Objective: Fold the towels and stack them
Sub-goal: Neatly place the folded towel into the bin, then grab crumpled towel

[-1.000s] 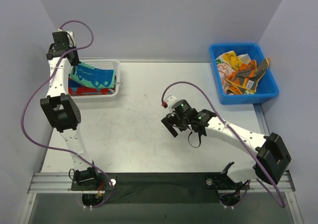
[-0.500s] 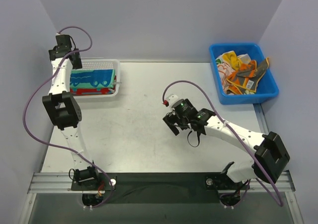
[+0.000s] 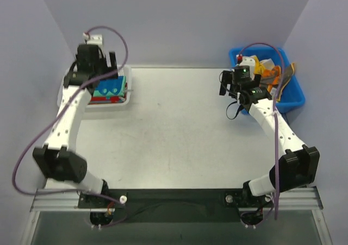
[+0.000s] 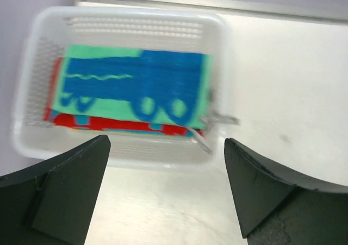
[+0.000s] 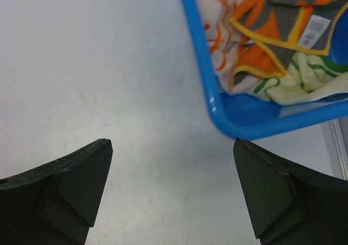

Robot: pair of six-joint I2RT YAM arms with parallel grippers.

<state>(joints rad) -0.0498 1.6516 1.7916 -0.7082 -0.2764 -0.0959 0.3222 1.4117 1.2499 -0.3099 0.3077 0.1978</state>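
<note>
Left wrist: left gripper (image 4: 166, 147) spread, empty over teal towel (image 4: 130, 85) stacked in basket (image 4: 130, 25); right gripper (image 5: 171, 147) spread beside bin (image 5: 201, 82), likely next pickup

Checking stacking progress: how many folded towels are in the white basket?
2 visible: the teal towel with blue prints on top, and a red towel beneath it, only its near edge showing. Others may be hidden under them in the white basket.

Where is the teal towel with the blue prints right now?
The teal towel lies flat in the white mesh basket at the far left of the table in the top view, on top of the red patterned towel.
</note>
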